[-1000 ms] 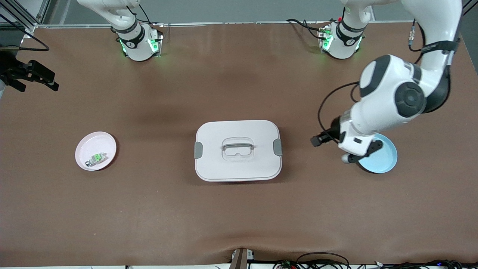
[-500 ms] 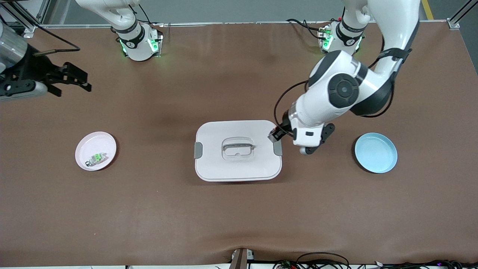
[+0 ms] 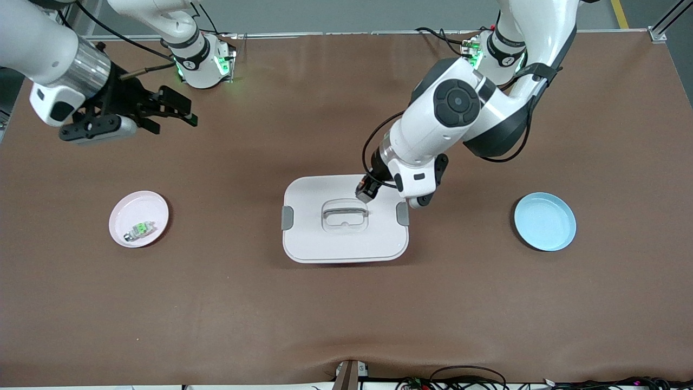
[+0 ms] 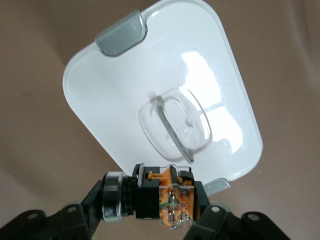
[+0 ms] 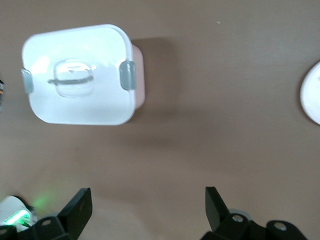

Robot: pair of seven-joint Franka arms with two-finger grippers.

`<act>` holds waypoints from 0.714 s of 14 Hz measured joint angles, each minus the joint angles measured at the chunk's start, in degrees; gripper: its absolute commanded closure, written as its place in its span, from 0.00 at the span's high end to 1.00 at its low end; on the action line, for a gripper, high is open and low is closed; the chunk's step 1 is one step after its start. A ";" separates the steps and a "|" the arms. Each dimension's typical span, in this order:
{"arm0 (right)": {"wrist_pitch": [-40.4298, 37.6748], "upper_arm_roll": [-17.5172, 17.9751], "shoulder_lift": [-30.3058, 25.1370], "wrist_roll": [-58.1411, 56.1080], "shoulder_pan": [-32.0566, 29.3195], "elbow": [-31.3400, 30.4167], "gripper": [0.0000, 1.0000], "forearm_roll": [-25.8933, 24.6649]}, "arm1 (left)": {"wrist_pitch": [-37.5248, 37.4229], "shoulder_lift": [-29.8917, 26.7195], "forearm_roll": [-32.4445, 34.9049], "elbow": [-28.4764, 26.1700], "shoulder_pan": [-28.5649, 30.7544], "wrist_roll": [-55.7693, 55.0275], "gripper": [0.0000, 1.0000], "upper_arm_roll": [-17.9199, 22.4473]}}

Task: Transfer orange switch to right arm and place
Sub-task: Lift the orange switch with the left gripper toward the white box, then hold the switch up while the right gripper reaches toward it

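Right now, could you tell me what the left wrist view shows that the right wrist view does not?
Only the left wrist view shows the orange switch, clamped in the left gripper above the white lidded box. Only the right wrist view shows the open, empty right gripper over bare brown table, plus the edge of a pale dish. Both show the lidded box with its grey latches and clear handle.

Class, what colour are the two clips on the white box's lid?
Grey clips on the lid; clearest in the front view.
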 measured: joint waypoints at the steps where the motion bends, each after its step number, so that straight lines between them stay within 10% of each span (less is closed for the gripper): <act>1: 2.34 0.00 -0.02 0.16 0.32 -2.04 1.00 1.39 | 0.86 0.00 -1.37 0.34 -0.46 -1.25 0.00 -0.01; 10: 23.70 0.26 -1.38 11.05 11.51 -11.34 1.00 13.70 | 5.40 0.01 -4.99 2.11 -5.17 -10.15 0.00 -0.18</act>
